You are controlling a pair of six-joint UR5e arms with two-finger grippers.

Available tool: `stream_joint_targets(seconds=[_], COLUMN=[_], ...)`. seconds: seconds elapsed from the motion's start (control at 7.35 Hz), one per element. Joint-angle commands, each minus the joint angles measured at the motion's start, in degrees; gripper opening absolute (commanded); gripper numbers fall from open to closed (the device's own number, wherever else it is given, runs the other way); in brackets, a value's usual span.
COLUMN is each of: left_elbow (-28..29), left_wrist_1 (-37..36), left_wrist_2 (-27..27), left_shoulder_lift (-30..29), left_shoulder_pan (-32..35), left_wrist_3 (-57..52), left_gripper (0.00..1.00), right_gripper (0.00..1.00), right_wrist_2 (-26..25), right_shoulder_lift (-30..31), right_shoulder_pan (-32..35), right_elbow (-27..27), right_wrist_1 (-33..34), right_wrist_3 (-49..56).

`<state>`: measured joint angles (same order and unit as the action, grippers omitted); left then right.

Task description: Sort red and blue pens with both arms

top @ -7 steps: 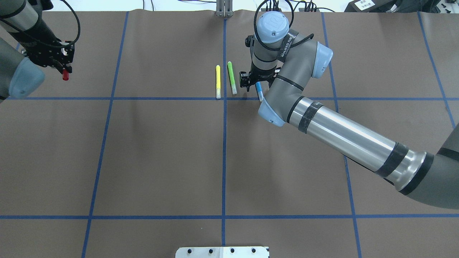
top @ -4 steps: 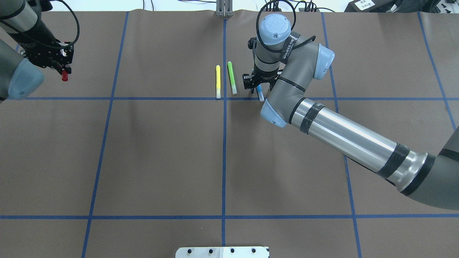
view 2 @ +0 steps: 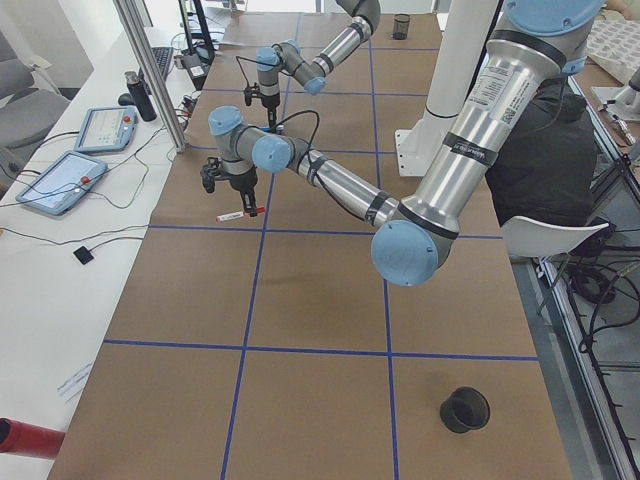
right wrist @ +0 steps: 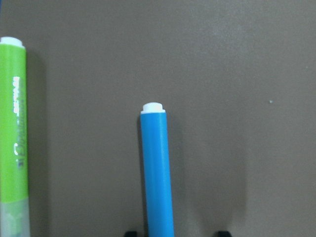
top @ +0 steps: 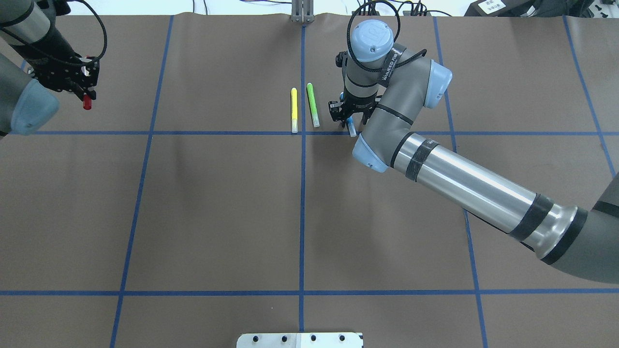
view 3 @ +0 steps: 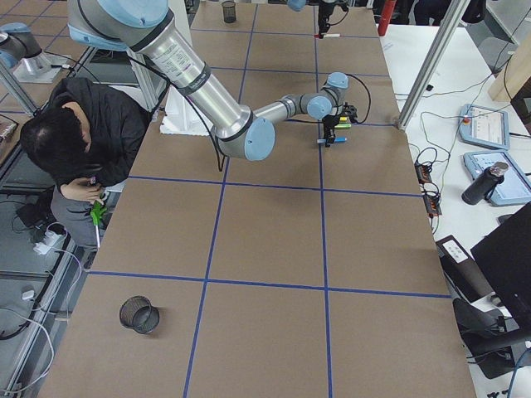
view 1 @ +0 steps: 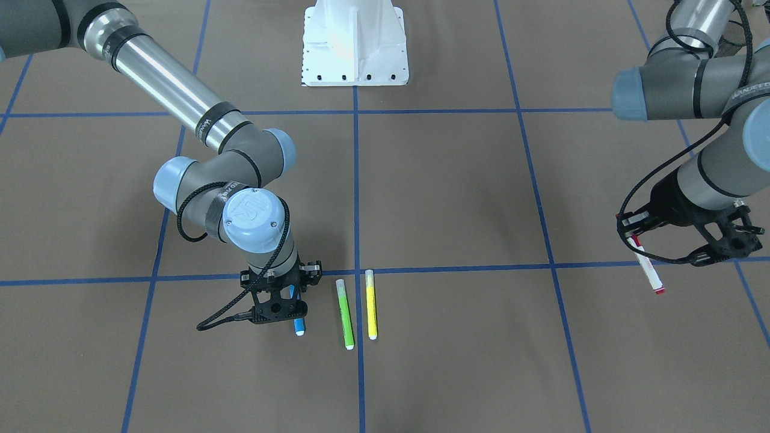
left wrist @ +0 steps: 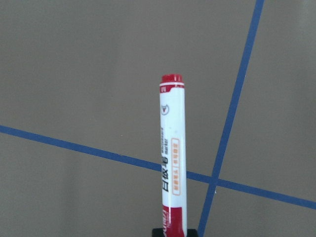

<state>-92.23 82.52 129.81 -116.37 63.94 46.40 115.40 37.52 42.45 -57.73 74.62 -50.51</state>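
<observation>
- Two pens belong to the task. The red pen (left wrist: pixel 172 158) is clamped at its cap end between the fingers of the left gripper (top: pixel 85 94), held over the worktop (top: pixel 217 203) towards its far left corner.
- Its long axis lies about level, with the small red end pointing to the far edge.
- The blue pen (right wrist: pixel 157 173) lies towards the worktop's far edge, just right of the middle tape line. Its long axis runs from near edge to far edge, parallel to the green marker (top: pixel 313 105) just beside it and the yellow marker (top: pixel 293 109) beyond.
- Its white end points to the far edge. Its pale cap points to the near edge and reaches a crosswise blue tape line.
- The right gripper (top: pixel 348 117) stands over the blue pen with its fingers apart, one on each side of the barrel.
- From overhead, the right wrist hides most of the blue pen and only the red pen's tip shows. In the front-facing view the gripper covers the blue pen's cap.
- The red pen's barrel carries a small emblem and boxed orange characters running lengthwise, which cannot be read. The green marker's pale print is blurred.
</observation>
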Motion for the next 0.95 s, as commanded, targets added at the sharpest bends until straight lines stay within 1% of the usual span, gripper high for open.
stream_joint_targets(seconds=[0.0,0.27,0.54,0.68,0.82], left_elbow=[0.21,0.03,-0.84,-3.02,-3.91], left_wrist_1=[0.0,0.0,-0.26,-0.43,-1.65], left_wrist_2=[0.17,0.18,0.09,0.18,0.26], left_shoulder_lift=[0.0,0.0,0.78,3.58,6.3], left_shoulder_pan=[-0.05,-0.05,2.13,3.02,5.21], left_wrist_3=[0.0,0.0,-0.17,-2.35,-9.42], left_gripper=[0.0,0.0,0.0,0.0,0.0], right_gripper=[0.0,0.0,0.0,0.0,0.0], right_wrist_2=[0.0,0.0,0.44,0.18,-0.7], right_shoulder_lift=[0.1,0.01,1.06,2.02,2.64], right_shoulder_pan=[0.0,0.61,2.46,2.99,3.77], right_elbow=[-0.28,-1.85,-5.54,-7.21,-8.18], right_wrist_1=[0.0,0.0,0.88,0.97,3.06], right_wrist_3=[-0.37,0.15,0.33,0.41,0.59])
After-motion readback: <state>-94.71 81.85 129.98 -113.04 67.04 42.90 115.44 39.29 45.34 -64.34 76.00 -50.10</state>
